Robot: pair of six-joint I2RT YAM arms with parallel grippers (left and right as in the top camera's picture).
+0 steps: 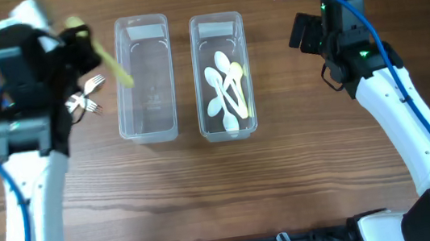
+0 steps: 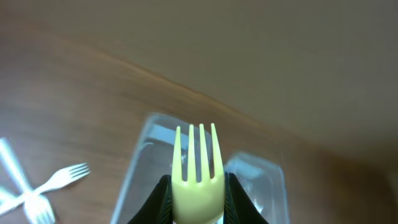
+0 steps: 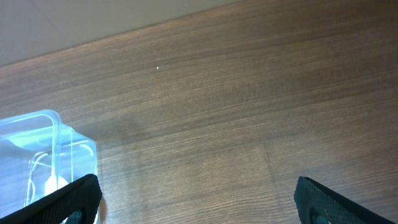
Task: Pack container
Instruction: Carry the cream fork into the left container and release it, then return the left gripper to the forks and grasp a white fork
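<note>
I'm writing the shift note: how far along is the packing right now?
Done: spoons lie in the right container. In hand: the left gripper is shut on a yellow fork, held above the near edge of the left container, which looks empty. Left: placing that fork, then the white forks lying on the table beside it. The right gripper is open and holds nothing.

Yellow fork [image 1: 115, 63], tilted, over edge of clear container [image 1: 147, 112]
</note>
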